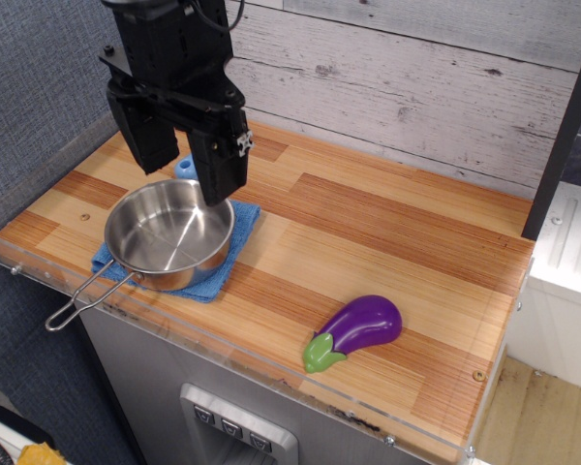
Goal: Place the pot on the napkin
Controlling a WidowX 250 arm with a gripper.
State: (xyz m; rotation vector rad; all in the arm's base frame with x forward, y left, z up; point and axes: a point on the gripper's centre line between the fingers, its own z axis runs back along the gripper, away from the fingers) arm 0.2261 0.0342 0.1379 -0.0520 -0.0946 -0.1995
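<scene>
The shiny steel pot (169,232) sits on the blue napkin (228,263) near the table's front left corner. Its wire-loop handle (77,300) sticks out past the front edge. My black gripper (187,179) hangs open just above the pot's back rim, with one finger (223,165) on the right and the other finger (147,145) on the left. It holds nothing and does not touch the pot.
A small blue object (184,167) shows behind the pot, between my fingers. A purple toy eggplant (358,329) lies at the front right. A clear acrylic lip (271,373) runs along the table's front edge. A grey plank wall stands behind.
</scene>
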